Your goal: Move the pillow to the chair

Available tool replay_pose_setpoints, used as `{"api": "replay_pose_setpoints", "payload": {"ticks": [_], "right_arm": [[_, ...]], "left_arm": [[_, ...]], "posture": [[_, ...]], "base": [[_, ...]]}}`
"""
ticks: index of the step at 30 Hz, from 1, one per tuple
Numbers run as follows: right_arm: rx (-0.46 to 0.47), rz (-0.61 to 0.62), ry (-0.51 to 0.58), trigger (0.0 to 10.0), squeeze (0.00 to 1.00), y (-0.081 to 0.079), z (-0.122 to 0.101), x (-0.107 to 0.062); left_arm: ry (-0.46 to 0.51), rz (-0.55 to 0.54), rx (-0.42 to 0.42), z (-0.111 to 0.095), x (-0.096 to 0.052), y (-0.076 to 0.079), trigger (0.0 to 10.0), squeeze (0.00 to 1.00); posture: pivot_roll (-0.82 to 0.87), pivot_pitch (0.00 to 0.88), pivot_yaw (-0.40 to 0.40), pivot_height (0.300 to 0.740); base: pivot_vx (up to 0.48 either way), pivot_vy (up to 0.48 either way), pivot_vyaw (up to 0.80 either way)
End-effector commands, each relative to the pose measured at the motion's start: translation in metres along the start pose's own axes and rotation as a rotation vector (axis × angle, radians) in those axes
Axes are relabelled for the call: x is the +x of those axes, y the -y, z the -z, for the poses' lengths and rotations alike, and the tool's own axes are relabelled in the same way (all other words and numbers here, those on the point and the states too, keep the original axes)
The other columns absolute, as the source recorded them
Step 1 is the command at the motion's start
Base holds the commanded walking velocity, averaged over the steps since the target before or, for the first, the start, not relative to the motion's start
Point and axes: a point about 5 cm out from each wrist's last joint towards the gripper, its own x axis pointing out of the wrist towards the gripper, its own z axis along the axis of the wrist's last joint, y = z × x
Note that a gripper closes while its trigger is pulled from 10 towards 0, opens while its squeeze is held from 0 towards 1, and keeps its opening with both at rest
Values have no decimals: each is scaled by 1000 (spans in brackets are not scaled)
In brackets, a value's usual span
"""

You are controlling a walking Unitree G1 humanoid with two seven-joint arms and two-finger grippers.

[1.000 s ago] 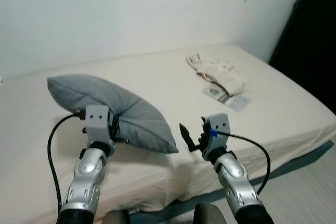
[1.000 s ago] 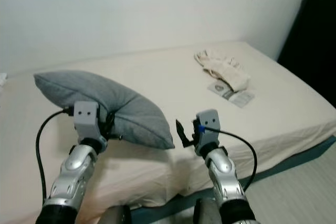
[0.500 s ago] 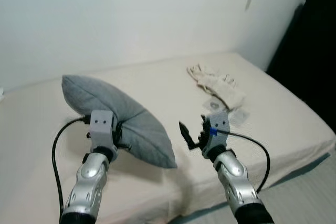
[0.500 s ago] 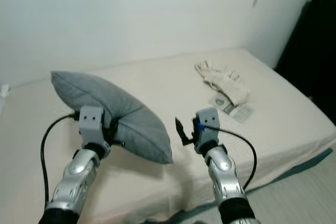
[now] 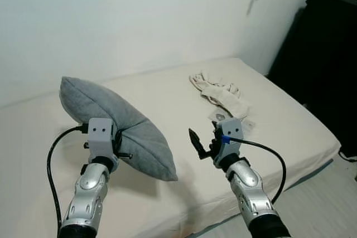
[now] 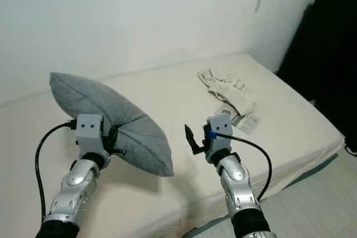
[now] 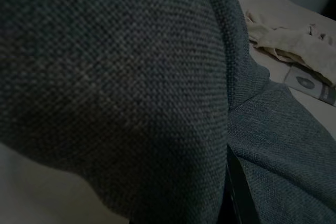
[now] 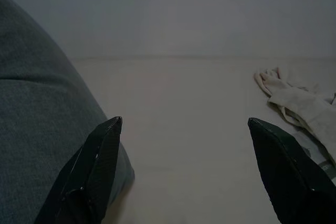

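One gripper carries everything: the left gripper [image 5: 114, 146] has its fingers clamped on the edge of the pillow [image 5: 117, 124], which hangs above the bed [image 5: 279, 121], its low corner sagging. The right gripper [image 5: 203, 142] hovers beside it, fingers spread wide and empty. No chair is in sight; while the robot turns and walks, that small pinch may slip and the pillow may drop.

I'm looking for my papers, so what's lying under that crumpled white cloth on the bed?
A printed card or packet pokes out from under the white cloth, resting on the bed. Anything further beneath is covered by the cloth.
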Motion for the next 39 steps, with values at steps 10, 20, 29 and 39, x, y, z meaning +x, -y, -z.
{"api": "replay_pose_setpoints", "payload": {"ticks": [10, 20, 29, 39], "right_arm": [[28, 18, -148, 10000, 0, -7, 31, -6], [28, 11, -227, 10000, 0, -11, 44, -8], [43, -19, -233, 10000, 0, -15, 46, -6], [43, -32, -235, 10000, 0, -15, 46, -4]], "left_arm": [[-5, -44, 12, 5, 1, -5, 10000, 0], [-24, -39, 21, 9, 2, -3, 10000, 0], [-25, -42, 38, 12, 1, -2, 10000, 0], [-25, -59, 36, 13, 1, -2, 10000, 0]], "posture": [[-15, 36, -34, 740], [-9, 31, -42, 740], [-10, 25, -51, 740], [-8, 30, -62, 740]], "base": [[0, 0, 0], [0, 0, 0], [0, 0, -711], [0, 0, -800]]}}
